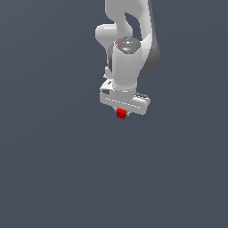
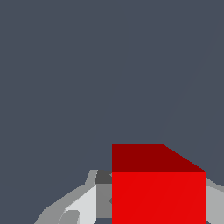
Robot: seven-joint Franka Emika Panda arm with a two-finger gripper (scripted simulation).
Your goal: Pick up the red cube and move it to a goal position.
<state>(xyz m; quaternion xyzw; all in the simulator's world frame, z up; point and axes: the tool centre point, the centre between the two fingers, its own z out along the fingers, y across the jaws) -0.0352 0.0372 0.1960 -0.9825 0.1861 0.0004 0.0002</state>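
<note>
The red cube (image 1: 120, 114) is a tiny bright red block just under the white gripper (image 1: 121, 113) near the middle of the exterior view. The hand's wide body hides most of the fingers there. In the wrist view the red cube (image 2: 158, 197) fills the space between the two grey-white fingers (image 2: 83, 203), which press on its sides. The gripper is shut on the cube. Whether the cube rests on the floor or hangs above it does not show.
A plain dark grey-blue surface (image 1: 53, 169) fills both views. The white arm (image 1: 127, 40) rises from the gripper toward the exterior view's top edge.
</note>
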